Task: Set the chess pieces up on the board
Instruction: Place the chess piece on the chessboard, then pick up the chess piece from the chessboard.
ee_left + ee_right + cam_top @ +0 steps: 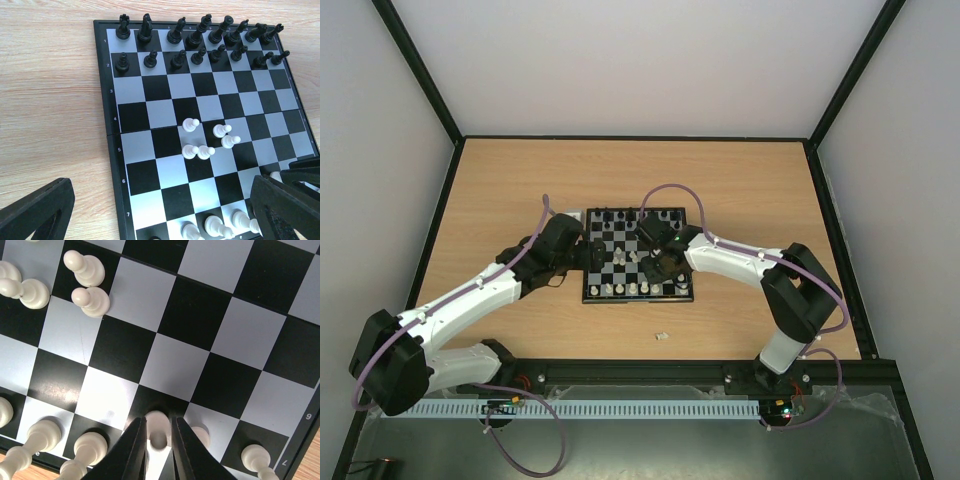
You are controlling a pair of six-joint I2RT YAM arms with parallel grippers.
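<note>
Right fingers: your right gripper closely brackets a small cream-white pawn; you cannot tell whether it pinches.
Pawn's place: upright, near rows of the black-and-pale chequered board.
Handling: light, stiff, slick, likely tippy; take its head.
Left fingers: your left gripper is spread wide and empty.

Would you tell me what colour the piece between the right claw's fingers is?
Cream-white; the piece shows best in the right wrist view.
</note>
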